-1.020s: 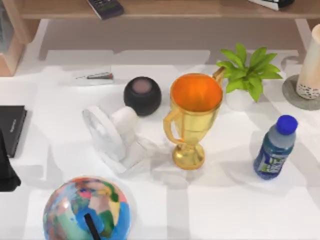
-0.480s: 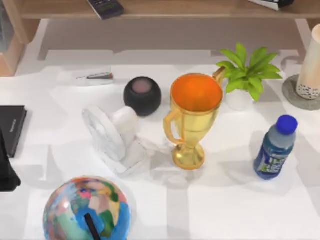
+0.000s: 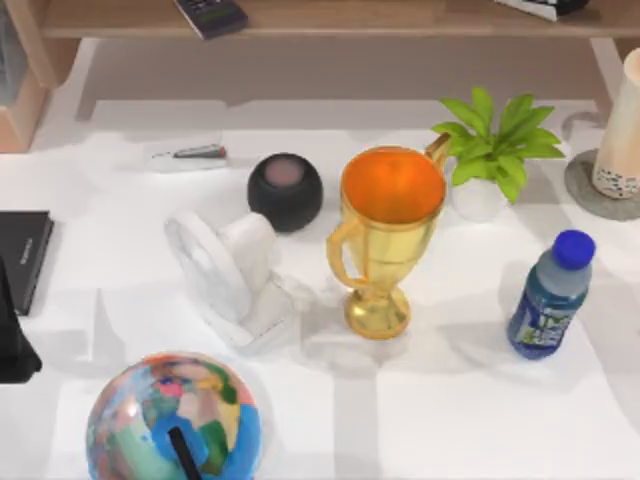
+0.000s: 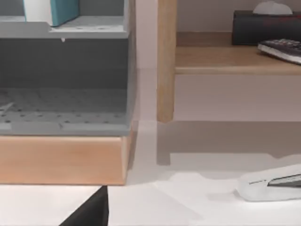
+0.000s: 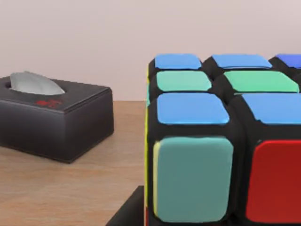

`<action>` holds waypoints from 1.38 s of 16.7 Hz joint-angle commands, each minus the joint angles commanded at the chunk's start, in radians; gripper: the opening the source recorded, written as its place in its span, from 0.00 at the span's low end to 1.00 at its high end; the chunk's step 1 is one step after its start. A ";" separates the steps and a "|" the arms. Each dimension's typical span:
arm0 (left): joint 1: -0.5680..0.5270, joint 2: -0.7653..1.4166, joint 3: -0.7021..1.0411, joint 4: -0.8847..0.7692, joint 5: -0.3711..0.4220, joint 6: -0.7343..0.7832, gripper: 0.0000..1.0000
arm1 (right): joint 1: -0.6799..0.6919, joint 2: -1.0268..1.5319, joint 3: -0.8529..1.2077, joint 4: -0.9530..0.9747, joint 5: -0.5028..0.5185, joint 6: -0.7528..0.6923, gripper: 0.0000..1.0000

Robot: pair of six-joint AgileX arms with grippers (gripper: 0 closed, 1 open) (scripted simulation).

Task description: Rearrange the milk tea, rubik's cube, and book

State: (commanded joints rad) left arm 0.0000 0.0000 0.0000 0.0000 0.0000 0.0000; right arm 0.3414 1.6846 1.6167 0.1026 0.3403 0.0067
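Note:
The rubik's cube (image 5: pixel 225 141) looms large in the right wrist view, above a wooden shelf top, so my right gripper is right up against it. The milk tea (image 3: pixel 622 120) stands on a grey coaster (image 3: pixel 590 195) at the table's far right edge. The teal-blue book (image 4: pixel 59 9) stands upright in a grey organizer (image 4: pixel 66 30), seen in the left wrist view. My left arm (image 3: pixel 10 340) stays parked at the table's left edge.
A gold trophy (image 3: pixel 385 240), white fan (image 3: pixel 230 275), black speaker (image 3: pixel 285 190), potted plant (image 3: pixel 495 150), blue-capped bottle (image 3: pixel 550 295) and globe (image 3: pixel 175 420) crowd the table. A flat black book (image 3: pixel 20 255) lies at the left. A black tissue box (image 5: pixel 51 117) sits on the shelf.

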 joint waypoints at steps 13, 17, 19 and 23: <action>0.000 0.000 0.000 0.000 0.000 0.000 1.00 | -0.075 0.255 0.284 -0.068 -0.045 0.007 0.00; 0.000 0.000 0.000 0.000 0.000 0.000 1.00 | -0.075 0.255 0.284 -0.068 -0.045 0.007 0.30; 0.000 0.000 0.000 0.000 0.000 0.000 1.00 | -0.075 0.255 0.284 -0.068 -0.045 0.007 0.45; 0.000 0.000 0.000 0.000 0.000 0.000 1.00 | -0.075 0.255 0.284 -0.068 -0.045 0.007 0.75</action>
State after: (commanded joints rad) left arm 0.0000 0.0000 0.0000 0.0000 0.0000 0.0000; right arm 0.2662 1.9397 1.9009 0.0347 0.2956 0.0142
